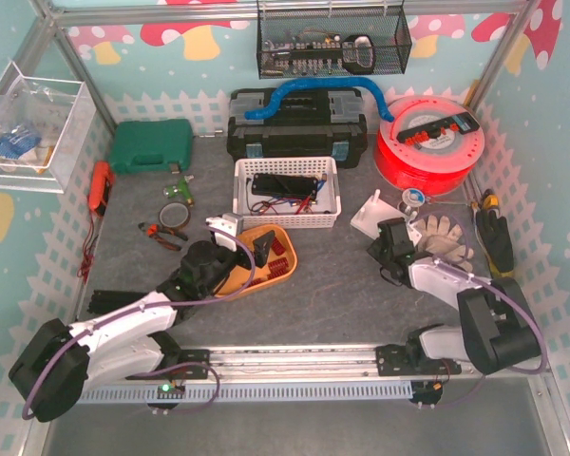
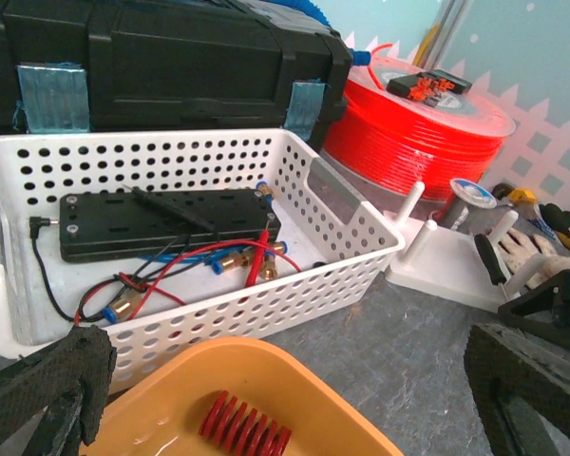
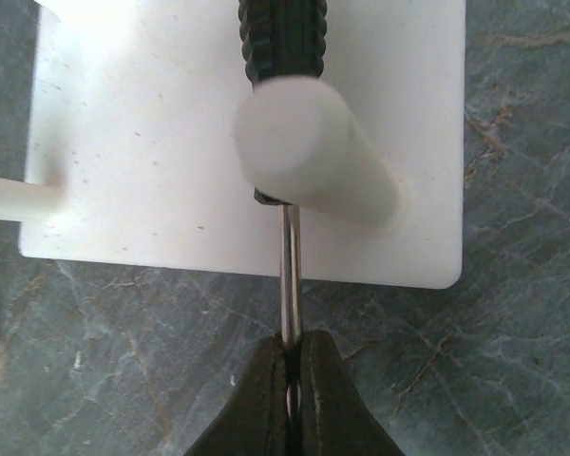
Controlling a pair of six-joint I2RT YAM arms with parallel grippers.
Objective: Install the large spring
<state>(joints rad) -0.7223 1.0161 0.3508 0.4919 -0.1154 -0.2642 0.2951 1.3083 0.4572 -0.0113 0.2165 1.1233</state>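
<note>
A red coil spring lies in the orange tray, which shows in the top view with red parts in it. My left gripper is open and empty, with its fingers on either side of the tray's near end; it hovers over the tray in the top view. My right gripper is shut on the thin metal shaft of a black-handled screwdriver, over the white peg stand. A white peg rises in front of the handle. The stand sits right of the basket.
A white perforated basket holding a black device and wires stands behind the tray. Behind it are a black toolbox and a red filament spool. Gloves lie right of the stand. Pliers and a green case are at the left.
</note>
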